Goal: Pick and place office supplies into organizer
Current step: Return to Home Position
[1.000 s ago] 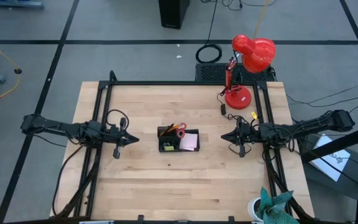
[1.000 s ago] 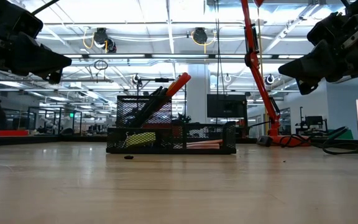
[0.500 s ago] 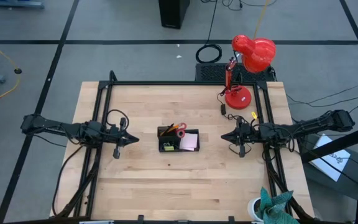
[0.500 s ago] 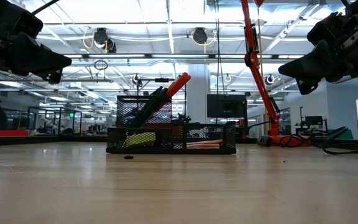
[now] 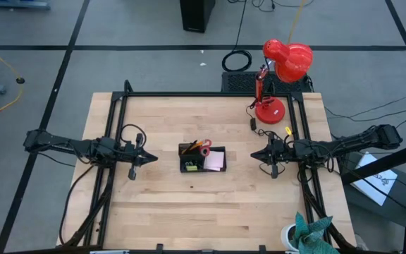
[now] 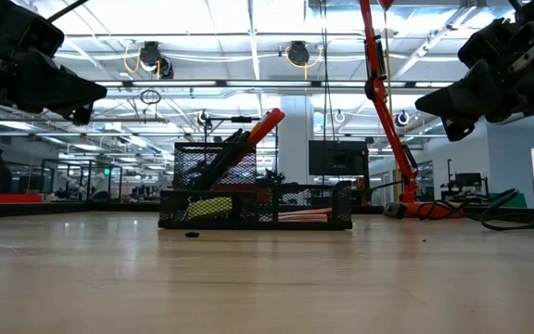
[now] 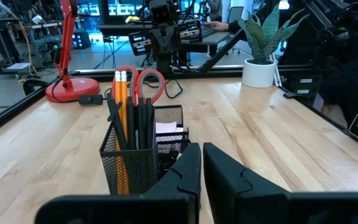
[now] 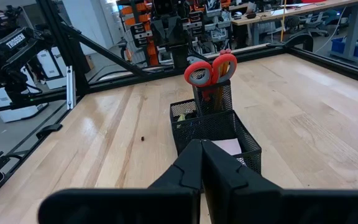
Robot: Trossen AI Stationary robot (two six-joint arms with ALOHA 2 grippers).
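Note:
The organizer [image 5: 201,150] is a black mesh tray in the middle of the table. Its tall cup holds red-handled scissors [image 7: 143,81], orange pencils [image 7: 122,93] and black pens [image 7: 143,121], all standing upright on their lower ends. A pink sticky-note pad [image 5: 215,161] lies in a low compartment, with something yellow [image 6: 209,206] beside it. A small black speck [image 8: 143,138] lies on the table by the organizer. My left gripper [image 5: 154,158] hovers shut to the left of the organizer. My right gripper [image 5: 254,156] hovers shut to its right. Both point level at it.
A red desk lamp [image 5: 277,70] stands at the far right corner, its base [image 5: 270,111] on the table. Black frame rails [image 5: 210,94] run along the table's edges. A potted plant [image 5: 309,233] sits at the near right corner. Bare wood lies around the organizer.

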